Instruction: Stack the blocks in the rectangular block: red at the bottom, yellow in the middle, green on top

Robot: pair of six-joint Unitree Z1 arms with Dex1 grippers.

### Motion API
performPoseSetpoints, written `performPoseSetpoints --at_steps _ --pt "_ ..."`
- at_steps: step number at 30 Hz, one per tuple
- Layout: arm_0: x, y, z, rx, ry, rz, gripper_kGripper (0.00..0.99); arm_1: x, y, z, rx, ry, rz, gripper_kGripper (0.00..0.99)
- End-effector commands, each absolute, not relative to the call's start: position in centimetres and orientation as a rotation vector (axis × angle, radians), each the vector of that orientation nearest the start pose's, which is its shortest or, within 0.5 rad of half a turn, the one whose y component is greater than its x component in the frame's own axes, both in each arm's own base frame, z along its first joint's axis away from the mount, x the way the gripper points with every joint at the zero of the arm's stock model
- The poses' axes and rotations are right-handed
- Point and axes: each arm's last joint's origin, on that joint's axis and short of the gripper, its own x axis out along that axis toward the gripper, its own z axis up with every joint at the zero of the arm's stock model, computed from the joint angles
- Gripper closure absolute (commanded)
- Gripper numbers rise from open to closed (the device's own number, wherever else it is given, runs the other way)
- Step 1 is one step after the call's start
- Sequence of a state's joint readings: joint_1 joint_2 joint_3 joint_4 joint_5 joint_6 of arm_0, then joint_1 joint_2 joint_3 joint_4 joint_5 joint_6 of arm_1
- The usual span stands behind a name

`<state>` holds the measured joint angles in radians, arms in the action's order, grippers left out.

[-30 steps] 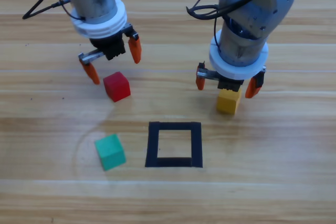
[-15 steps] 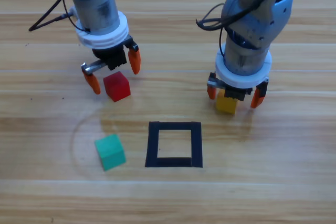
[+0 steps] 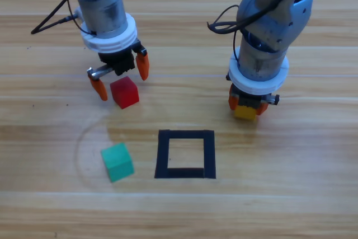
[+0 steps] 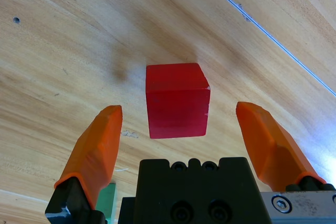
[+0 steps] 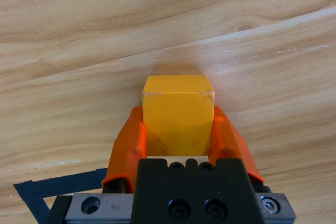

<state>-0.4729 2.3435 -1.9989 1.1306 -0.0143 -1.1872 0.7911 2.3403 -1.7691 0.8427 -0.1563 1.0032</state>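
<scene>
Right now the right gripper [image 3: 246, 104] stands upright over the yellow cube [image 3: 245, 111], its fingers [image 5: 130, 142] pressed against the cube's two opposite sides; in the right wrist view the cube [image 5: 178, 120] fills the whole gap between them, with its far end poking out past the tips; it sits on the table [image 3: 291, 155], near the upper right corner of the black tape rectangle [image 3: 185, 154] but clear of it, and a corner of that tape [image 5: 44, 190] shows at the lower left of the right wrist view.

The left gripper [image 3: 118, 76] hangs low over the red cube [image 3: 124, 92] with its fingers spread wide; in the left wrist view the red cube [image 4: 176, 99] lies on the wood between the two fingers [image 4: 97, 148], a little beyond the tips, with open wood on either side of it, so neither finger touches it; from above, one orange tip is just beside the cube's left edge and the other sits above its upper right corner.

The green cube [image 3: 117, 162] rests alone on the table, just left of the tape rectangle and below the red cube, well apart from both grippers; a sliver of it [image 4: 106, 201] shows at the bottom of the left wrist view; bare wood shows inside the rectangle.
</scene>
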Motion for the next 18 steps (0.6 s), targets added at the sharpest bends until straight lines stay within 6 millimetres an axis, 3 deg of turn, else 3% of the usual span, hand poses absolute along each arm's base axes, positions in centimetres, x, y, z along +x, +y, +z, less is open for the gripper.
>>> performPoseSetpoints --at_steps 1,11,18 --pt "43.6 -21.3 17.7 -0.581 1.504 0.548 0.067 34.2 31.8 16.8 0.14 1.372 -0.139 0.907" --pt "43.7 -21.3 16.7 -0.56 1.514 0.559 0.108 29.7 27.8 25.1 0.114 1.299 -0.01 0.907" --pt "43.3 -21.4 16.3 -0.536 1.511 0.57 0.312 27.9 26.8 26.9 0.094 1.282 0.04 0.907"
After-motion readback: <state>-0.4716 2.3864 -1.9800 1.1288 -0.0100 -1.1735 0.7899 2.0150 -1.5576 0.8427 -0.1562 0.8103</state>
